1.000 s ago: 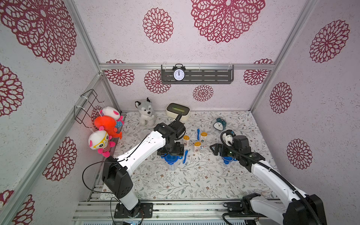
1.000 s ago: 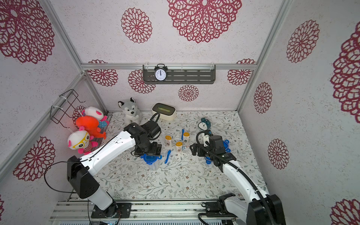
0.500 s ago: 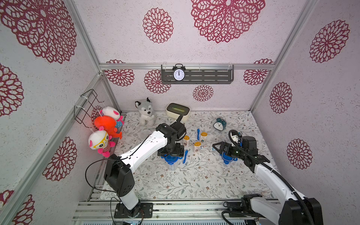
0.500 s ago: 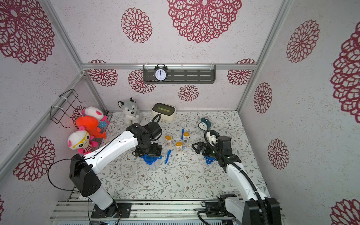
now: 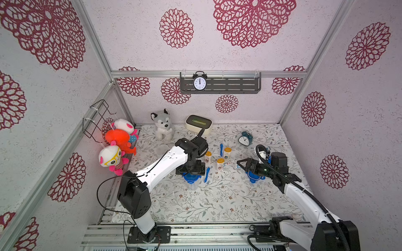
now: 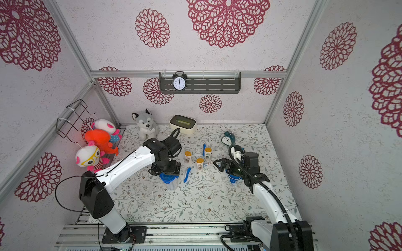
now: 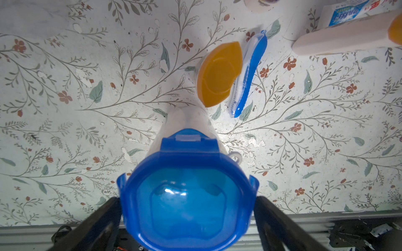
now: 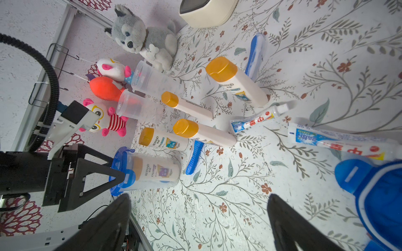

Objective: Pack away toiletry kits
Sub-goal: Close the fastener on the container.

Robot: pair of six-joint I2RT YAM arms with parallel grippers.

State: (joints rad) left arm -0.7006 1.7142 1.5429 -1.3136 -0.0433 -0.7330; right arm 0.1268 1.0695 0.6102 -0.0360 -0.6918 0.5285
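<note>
My right arm (image 5: 299, 196) holds still, right pincer (image 8: 198, 201) open beside the loose lid (image 8: 380, 195); left pincer (image 7: 187, 201), open too, straddles the lidded cup (image 5: 191, 180), steadying it, I guess.

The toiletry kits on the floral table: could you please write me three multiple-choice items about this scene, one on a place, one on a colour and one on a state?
1. Where is the lidded cup?
A. On the wall shelf.
B. Under the left end effector.
C. Against the tissue box.

2. What colour are the bottle caps?
A. Green.
B. Red.
C. Yellow-orange.

3. How is the right end effector?
A. Open, holding nothing.
B. Shut on the lidded cup.
C. Shut, holding nothing.

Answers:
1 B: in the left wrist view, that end effector's jaws stand on either side of the blue lid.
2 C: every cap in the right wrist view is yellow-orange.
3 A: in the right wrist view, its jaws stand wide apart with only the table between them.
</note>
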